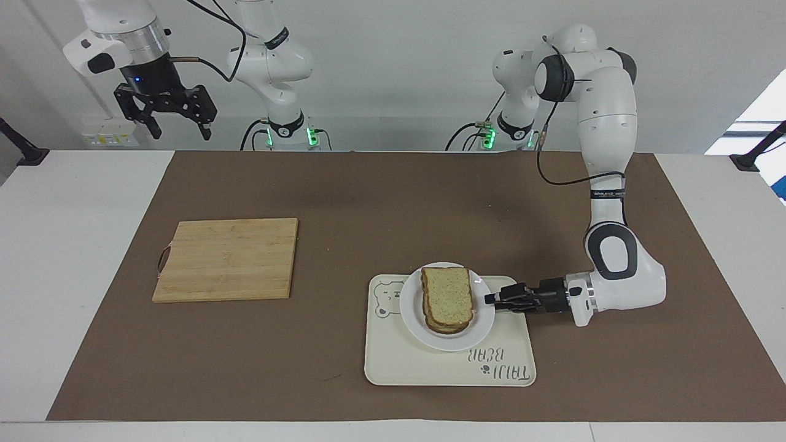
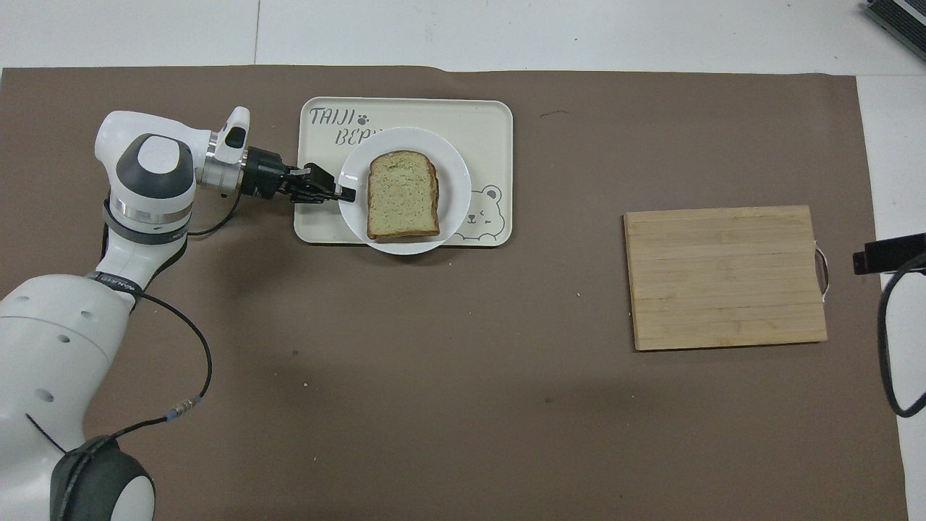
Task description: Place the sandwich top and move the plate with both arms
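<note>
While the right gripper (image 1: 179,131) waits wide apart, the left gripper (image 1: 489,299), grip unclear, meets the plate (image 1: 482,322) bearing the sandwich top (image 1: 447,293)

The plate (image 1: 446,339) is glossy white, catching a glint on its rim, while the speckled sandwich top (image 1: 447,295) looks porous and matt. The cutting board (image 1: 226,259) is pale slatted wood, the mat (image 1: 381,196) dull brown and paper-like, the tray (image 1: 442,368) smooth cream.

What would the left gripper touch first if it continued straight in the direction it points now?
The left gripper lies low and level at the plate's rim on the tray. Going straight on, it would probably push the plate first, perhaps then the sandwich top.
</note>
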`<state>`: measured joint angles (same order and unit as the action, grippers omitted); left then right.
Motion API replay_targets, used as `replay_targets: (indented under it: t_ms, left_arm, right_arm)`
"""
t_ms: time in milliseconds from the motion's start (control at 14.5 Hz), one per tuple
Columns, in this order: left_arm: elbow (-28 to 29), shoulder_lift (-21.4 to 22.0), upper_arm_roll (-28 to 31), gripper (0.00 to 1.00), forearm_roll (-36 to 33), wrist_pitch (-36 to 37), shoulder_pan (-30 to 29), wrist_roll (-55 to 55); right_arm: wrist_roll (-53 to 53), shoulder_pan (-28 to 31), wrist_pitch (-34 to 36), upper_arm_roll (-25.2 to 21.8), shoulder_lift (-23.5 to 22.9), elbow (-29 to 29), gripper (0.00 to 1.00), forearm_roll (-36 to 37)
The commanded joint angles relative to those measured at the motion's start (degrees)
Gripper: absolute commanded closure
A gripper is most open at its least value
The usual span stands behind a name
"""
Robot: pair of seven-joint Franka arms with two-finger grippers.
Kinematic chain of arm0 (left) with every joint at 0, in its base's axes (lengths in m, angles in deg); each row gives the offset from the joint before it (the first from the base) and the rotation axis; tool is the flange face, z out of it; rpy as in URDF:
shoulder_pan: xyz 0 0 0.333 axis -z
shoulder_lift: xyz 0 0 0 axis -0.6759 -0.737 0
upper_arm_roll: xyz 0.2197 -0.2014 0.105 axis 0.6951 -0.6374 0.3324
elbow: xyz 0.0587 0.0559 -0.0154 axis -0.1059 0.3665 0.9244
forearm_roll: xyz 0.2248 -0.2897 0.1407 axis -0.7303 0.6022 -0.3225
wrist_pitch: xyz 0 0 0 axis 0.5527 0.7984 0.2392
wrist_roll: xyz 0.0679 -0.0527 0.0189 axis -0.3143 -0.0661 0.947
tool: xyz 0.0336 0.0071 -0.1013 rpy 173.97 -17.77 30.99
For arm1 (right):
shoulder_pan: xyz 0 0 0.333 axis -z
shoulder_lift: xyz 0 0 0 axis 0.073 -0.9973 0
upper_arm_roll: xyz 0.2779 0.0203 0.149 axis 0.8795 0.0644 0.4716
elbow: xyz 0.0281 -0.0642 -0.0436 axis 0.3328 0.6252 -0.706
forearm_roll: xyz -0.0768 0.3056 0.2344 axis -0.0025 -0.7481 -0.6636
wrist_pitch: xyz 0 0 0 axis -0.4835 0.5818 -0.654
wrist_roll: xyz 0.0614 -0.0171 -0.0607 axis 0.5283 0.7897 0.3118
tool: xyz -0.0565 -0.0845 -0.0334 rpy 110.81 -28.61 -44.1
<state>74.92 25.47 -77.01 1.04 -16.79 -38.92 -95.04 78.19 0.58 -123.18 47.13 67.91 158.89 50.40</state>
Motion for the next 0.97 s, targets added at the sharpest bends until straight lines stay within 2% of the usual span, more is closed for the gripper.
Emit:
replay_targets:
  t_ms: [0,207,484,899]
  left_arm:
    - [0.30,3.79,-0.22,0.00,-2.43,2.58,-1.39,1.24]
    - [4.43,10.81,-0.04,0.00,-8.05,1.18,-1.05,2.47]
    - [4.61,17.50,-0.04,0.00,-18.07,1.88,-1.57,9.41]
    - [5.05,26.11,1.10,0.00,-38.70,2.05,-1.66,18.28]
  right_arm:
    - [0.60,0.18,-0.10,0.25,1.25,1.30,0.00,0.24]
    - [0.60,0.18,-0.10,0.25,1.25,1.30,0.00,0.24]
    - [0.60,0.18,-0.18,0.25,1.25,1.30,0.00,0.24]
    - [0.60,0.18,-0.18,0.25,1.25,1.30,0.00,0.24]
